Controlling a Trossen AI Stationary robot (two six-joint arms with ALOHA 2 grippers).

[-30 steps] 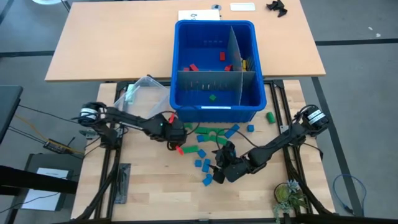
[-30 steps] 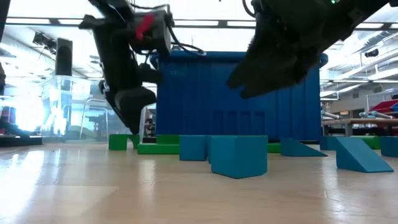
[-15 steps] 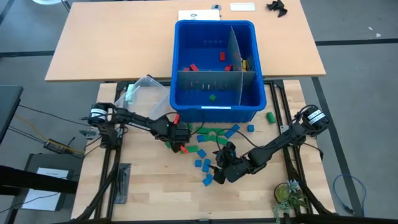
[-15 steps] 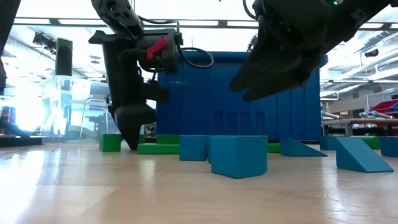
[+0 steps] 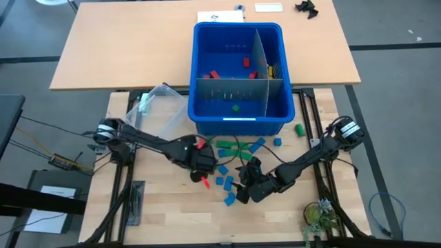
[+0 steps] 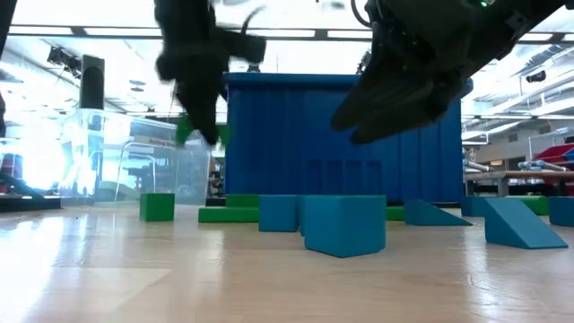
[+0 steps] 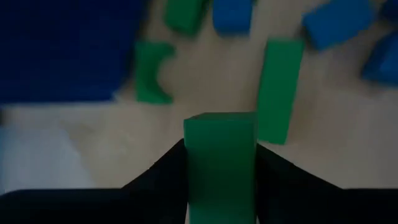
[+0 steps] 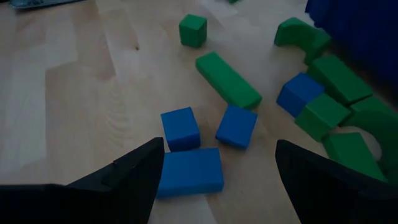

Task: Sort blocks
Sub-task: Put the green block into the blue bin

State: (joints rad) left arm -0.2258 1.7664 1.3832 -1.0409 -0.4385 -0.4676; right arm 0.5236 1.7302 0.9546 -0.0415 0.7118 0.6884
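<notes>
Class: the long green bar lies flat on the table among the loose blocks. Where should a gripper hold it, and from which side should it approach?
Grip the long green bar at its middle, fingers across the two long faces, coming straight down from above. It lies flat with bare wood along both long sides, so the fingers probably have room there.

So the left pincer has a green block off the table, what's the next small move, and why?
Probably carry it toward the blue bin. The left pincer is shut on a green block and lifted clear of the table, and a green block already lies in the bin's near compartment.
</notes>
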